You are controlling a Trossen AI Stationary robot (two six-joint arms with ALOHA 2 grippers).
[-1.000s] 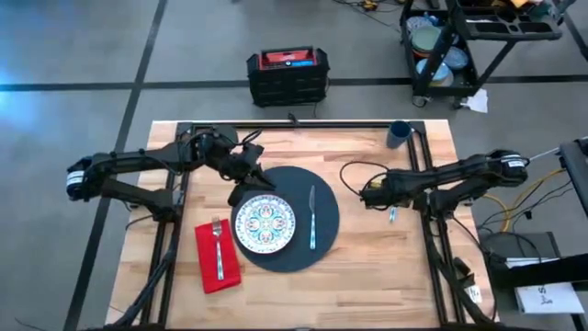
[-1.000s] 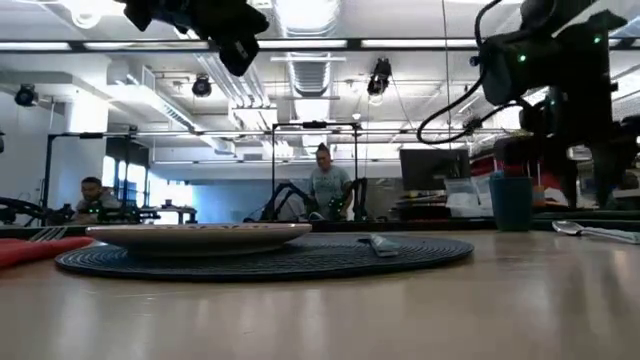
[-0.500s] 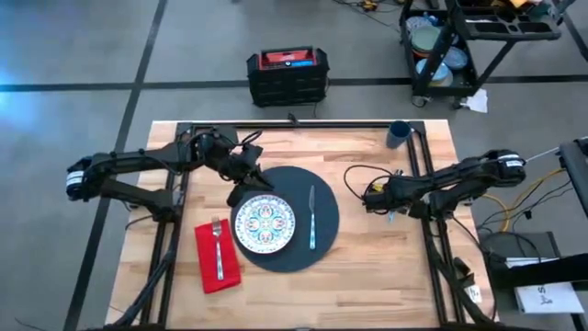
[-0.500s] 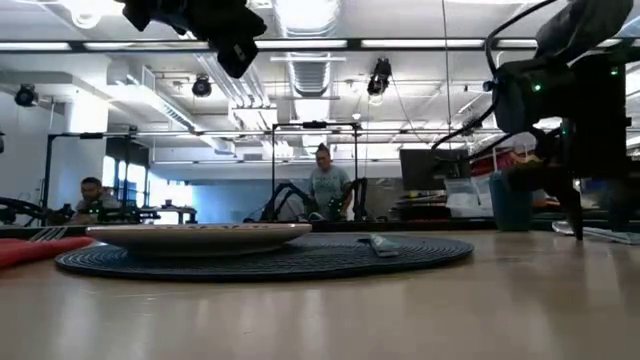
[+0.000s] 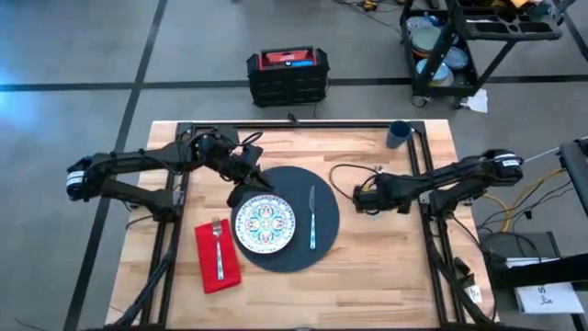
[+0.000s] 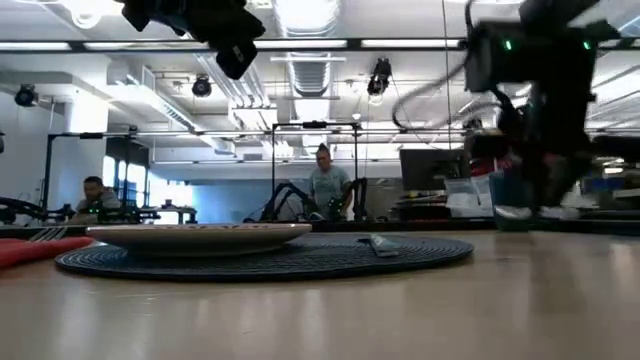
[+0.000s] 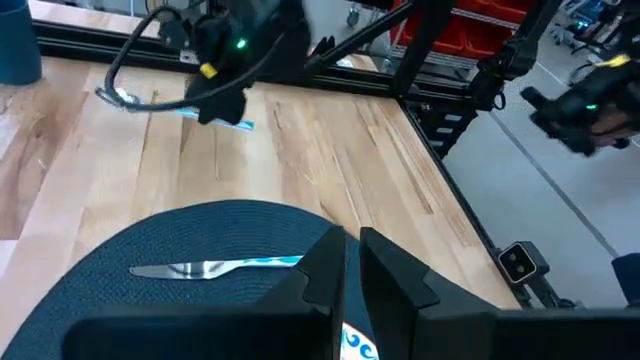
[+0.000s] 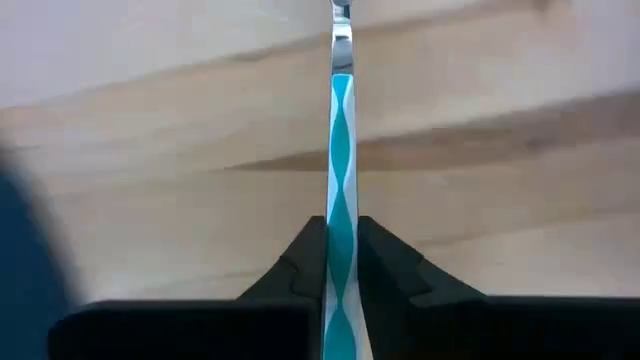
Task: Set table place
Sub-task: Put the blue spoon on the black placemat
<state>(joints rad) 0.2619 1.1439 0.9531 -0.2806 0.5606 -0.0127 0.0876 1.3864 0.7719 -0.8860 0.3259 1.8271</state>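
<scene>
**Spoon in the right pincer, on its way to the mat**

The right pincer (image 5: 361, 196) grips the teal-handled spoon (image 8: 340, 160) between its fingers, clenched on the handle as the right wrist view shows, and hangs over bare wood just beside the right rim of the round dark mat (image 5: 328, 237). In the left wrist view the spoon's bowl pokes out beyond that pincer, clear of the table (image 5: 386, 262).

The setting looks nearly complete: the patterned plate (image 5: 265, 225) sits on the mat, the knife (image 5: 312, 217) lies on the mat to the plate's right, and the fork (image 5: 218, 242) rests on the red napkin (image 5: 217, 257) left of the mat. The step in hand is likely laying the spoon. That calls for lowering it parallel to the knife, on its outer side, and releasing it flat.

The strip of mat between knife and rim is narrow, so a nudge to the knife is the risk. The blue cup (image 5: 398, 134) stands well apart at the far right corner, probably the last item to bring in. The left pincer (image 5: 241, 194) hovers above the mat's upper left rim, near the plate, with fingers slightly apart and holding nothing; it is out of the spoon's path
</scene>
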